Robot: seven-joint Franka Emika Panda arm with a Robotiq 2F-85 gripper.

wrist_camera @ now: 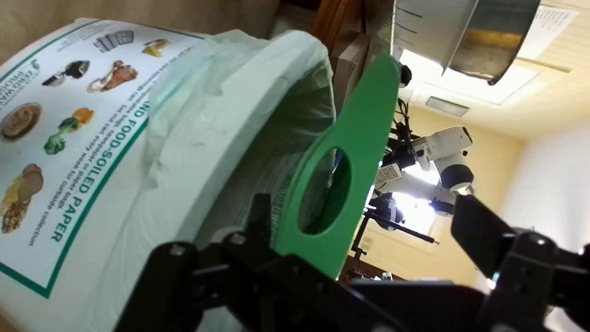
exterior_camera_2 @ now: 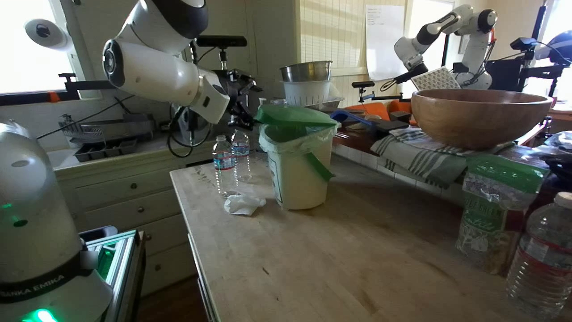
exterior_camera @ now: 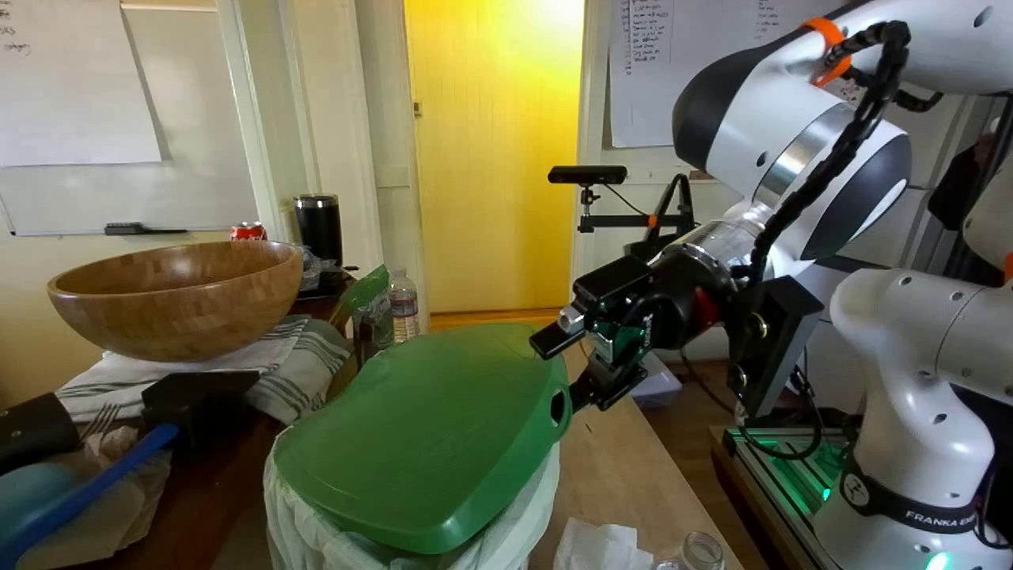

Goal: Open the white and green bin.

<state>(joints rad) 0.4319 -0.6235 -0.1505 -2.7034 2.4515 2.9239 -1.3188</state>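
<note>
Under the bin's lid, the gripper has one finger, jaws wide apart, holding nothing, so up's my guess.

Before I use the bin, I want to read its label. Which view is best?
The wrist view: the label is large, with readable words. In an exterior view the bin shows only a sliver of it. Where an exterior view overlooks the lid, the label is hidden.

Doorway, upper centre in an exterior view: yellow-lit. Whiteboard, upper left: with paper sheet. Floor, lower right: brown. Window, upper left in an exterior view: glaring white. Drawer cabinet, left: round knobs. Tabletop, lower centre: pale wood, stained.
</note>
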